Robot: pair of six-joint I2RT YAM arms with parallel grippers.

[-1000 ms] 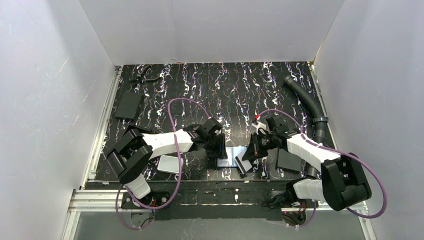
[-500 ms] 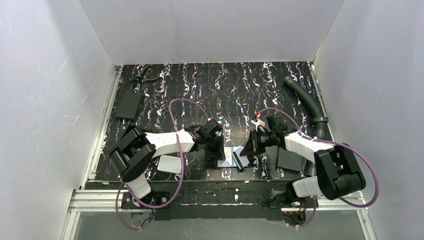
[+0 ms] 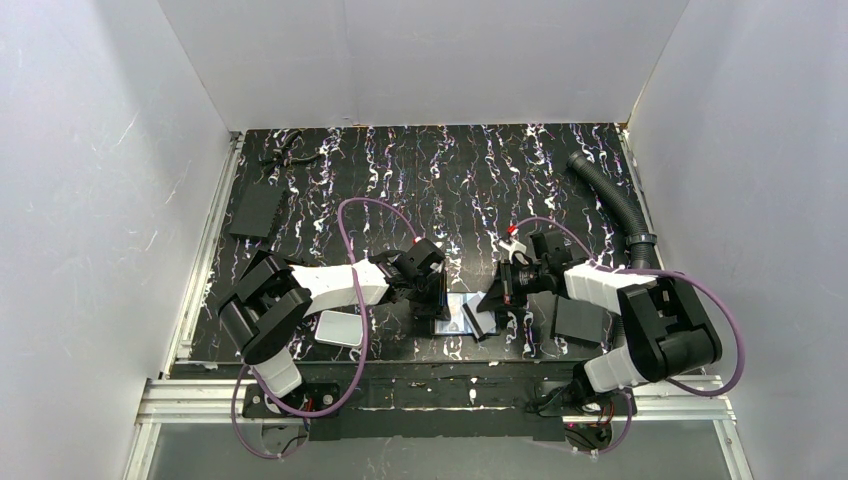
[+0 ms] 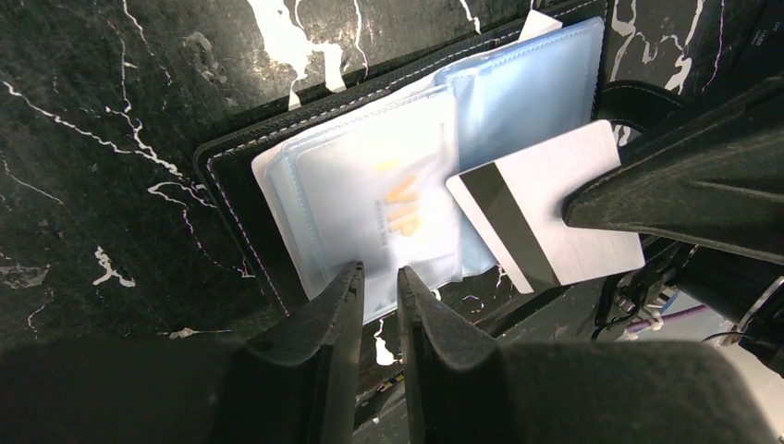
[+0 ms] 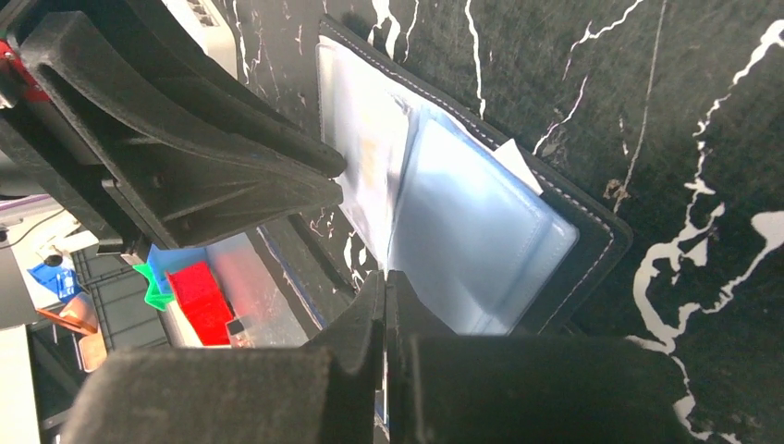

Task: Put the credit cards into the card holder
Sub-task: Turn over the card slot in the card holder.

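The card holder (image 3: 457,312) lies open on the black marbled table near its front edge, bluish clear pockets up. In the left wrist view (image 4: 370,185) one pocket holds a pale card marked "VIP". My left gripper (image 3: 437,303) is at the holder's left edge; its tips (image 4: 379,271) sit over the pocket's edge, a narrow gap apart with nothing between them. My right gripper (image 3: 492,303) is shut on a silver credit card (image 4: 555,217) with a black stripe, its corner over the pockets. In the right wrist view my right gripper (image 5: 385,275) is at the holder (image 5: 481,231).
A white rounded slab (image 3: 340,328) lies left of the card holder. Flat black plates (image 3: 578,320) lie at the far left (image 3: 256,210) and under the right arm. A black corrugated hose (image 3: 615,205) runs along the right edge. White walls enclose the table.
My right gripper has moved a little at the holder with the card, and its arm has swung in. My left gripper shifted slightly and now holds still.
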